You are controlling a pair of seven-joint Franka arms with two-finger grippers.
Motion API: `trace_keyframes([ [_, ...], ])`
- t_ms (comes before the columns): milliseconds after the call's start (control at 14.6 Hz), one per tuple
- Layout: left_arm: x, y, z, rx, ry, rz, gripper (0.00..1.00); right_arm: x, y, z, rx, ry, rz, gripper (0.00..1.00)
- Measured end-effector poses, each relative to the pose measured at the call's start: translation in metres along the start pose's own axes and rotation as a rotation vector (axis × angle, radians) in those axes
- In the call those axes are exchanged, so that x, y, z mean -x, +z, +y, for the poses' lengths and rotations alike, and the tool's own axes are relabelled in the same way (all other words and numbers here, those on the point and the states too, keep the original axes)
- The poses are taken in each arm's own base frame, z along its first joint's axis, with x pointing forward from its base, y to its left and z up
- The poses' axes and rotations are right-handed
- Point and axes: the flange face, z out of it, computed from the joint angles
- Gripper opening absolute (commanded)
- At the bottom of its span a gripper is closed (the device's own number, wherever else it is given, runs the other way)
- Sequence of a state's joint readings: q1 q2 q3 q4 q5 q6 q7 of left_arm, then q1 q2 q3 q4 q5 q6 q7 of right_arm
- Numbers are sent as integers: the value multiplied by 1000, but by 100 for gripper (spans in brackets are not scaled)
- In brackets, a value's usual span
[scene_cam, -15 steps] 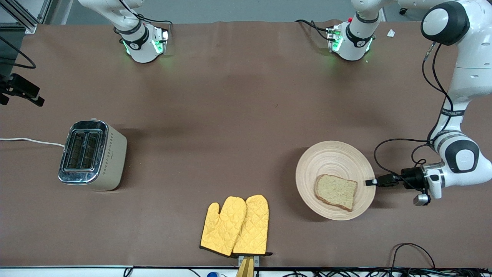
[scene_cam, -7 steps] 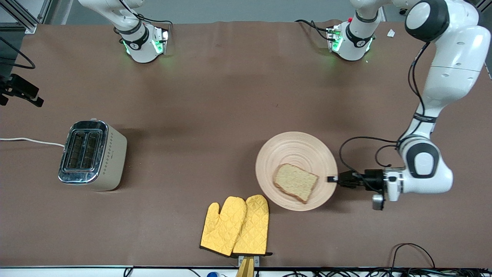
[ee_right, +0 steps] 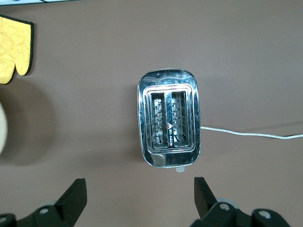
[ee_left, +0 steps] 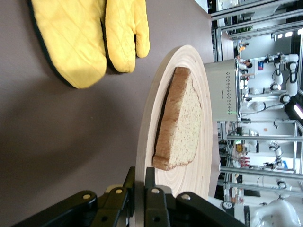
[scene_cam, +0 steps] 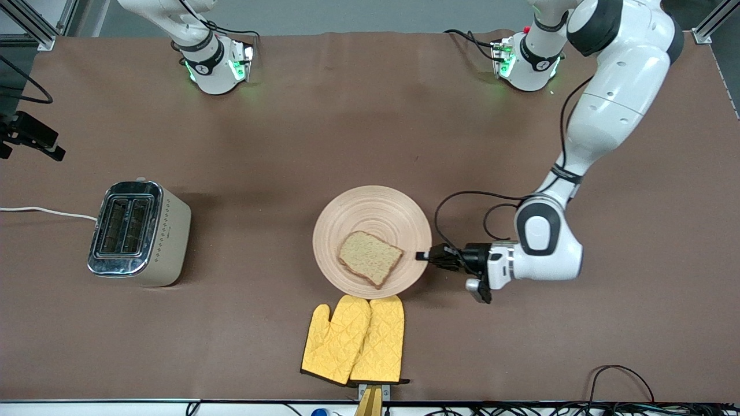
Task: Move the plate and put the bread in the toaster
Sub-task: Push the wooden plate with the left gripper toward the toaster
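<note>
The light-wood plate [scene_cam: 370,211] is held in the air over mid-table with the brown bread slice [scene_cam: 370,258] on it. My left gripper [scene_cam: 422,255] is shut on the plate's rim at the edge toward the left arm's end. The left wrist view shows its jaws [ee_left: 140,177] clamped on the rim [ee_left: 147,123], with the bread [ee_left: 180,127] just past them. The cream toaster [scene_cam: 139,233] with its chrome top stands toward the right arm's end, both slots empty. My right gripper [ee_right: 139,198] is open and empty, high over the table beside the toaster [ee_right: 169,118]; it is at the left edge of the front view.
A pair of yellow oven mitts [scene_cam: 355,341] lies just nearer the front camera than the plate, clear of its rim. The toaster's white cord [scene_cam: 46,211] runs off the table's end. My right gripper is at that end.
My left gripper has carried the plate with the bread from the left arm's end to mid-table, toward the toaster. The plate is now in the air near the mitts. The right arm has not moved.
</note>
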State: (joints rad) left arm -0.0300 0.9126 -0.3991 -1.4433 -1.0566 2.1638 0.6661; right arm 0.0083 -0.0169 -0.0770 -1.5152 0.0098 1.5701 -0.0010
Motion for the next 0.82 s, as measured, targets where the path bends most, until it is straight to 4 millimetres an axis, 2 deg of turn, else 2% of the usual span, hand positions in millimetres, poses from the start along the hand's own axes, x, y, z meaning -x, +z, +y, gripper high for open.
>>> trace_keyframes([
  [205, 20, 38, -6, -10, -67, 41, 0, 0, 0, 0, 0, 1, -1, 100],
  [411, 33, 63, -6, -28, -91, 70, 0, -1, 2, 0, 0, 1, -4, 100],
  [822, 48, 89, -7, -84, -111, 117, 1, 1, 23, -3, -20, -8, -108, 100],
])
